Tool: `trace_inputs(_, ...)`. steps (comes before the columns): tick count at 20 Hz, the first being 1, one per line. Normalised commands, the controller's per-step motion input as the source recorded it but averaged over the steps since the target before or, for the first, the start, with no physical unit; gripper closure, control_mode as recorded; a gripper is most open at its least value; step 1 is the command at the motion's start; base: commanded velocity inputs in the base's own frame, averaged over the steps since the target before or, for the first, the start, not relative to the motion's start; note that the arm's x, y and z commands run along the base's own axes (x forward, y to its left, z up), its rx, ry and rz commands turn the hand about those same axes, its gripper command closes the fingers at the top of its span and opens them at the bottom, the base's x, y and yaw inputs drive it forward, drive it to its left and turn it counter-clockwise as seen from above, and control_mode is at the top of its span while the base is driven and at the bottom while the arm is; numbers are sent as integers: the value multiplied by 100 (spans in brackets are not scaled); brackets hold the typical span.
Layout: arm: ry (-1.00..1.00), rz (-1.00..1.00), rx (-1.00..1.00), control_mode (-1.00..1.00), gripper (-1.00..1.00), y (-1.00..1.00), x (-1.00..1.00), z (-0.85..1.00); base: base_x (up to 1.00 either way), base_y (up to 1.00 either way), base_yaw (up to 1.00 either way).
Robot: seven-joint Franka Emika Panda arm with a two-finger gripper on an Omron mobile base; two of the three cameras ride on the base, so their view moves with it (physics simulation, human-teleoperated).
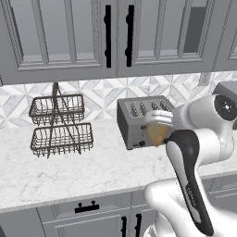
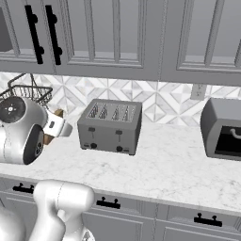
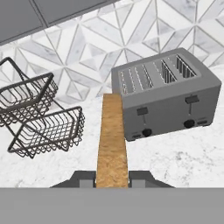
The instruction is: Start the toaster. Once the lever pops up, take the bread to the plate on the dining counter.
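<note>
The bread (image 3: 112, 140) is a tan slice seen edge-on, running up from between my fingertips. My gripper (image 3: 112, 178) is shut on the bread and holds it in the air above the worktop, left of the toaster. The toaster (image 3: 170, 96) is a boxy grey metal unit with several top slots, black knobs on its front, and both levers high. From the base views the bread (image 1: 155, 134) (image 2: 48, 138) peeks out under my gripper (image 1: 159, 125) (image 2: 56, 126), in front of the toaster (image 1: 134, 122) (image 2: 110, 126). The plate and the dining counter are out of view.
A two-tier wire basket (image 1: 60, 125) (image 3: 35, 118) stands on the white marble worktop (image 1: 92, 171) left of the toaster. A rounded dark grey appliance (image 2: 221, 129) sits to its right. Grey wall cabinets (image 1: 106, 37) hang overhead, above a patterned tile backsplash.
</note>
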Motion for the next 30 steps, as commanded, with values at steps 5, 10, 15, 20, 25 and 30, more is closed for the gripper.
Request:
trace_inputs(5, 4, 6, 4, -100, 100, 0, -58, 35, 0, 0, 0)
trace_inputs(10, 0, 6, -1, -100, 100, 0, -6, 5, 0, 0, 0)
trace_inputs(15, -5, 0, -1, -100, 100, 0, 0, 0, 0, 0, 0)
trace_inputs(20, 0, 0, 0, -100, 100, 0, 0, 0, 0, 0, 0)
trace_inputs(25, 0, 0, 0, -100, 100, 0, 0, 0, 0, 0, 0)
trace_inputs(30, 0, 0, 0, 100, 100, 0, -23, 0, -17, 0, 0)
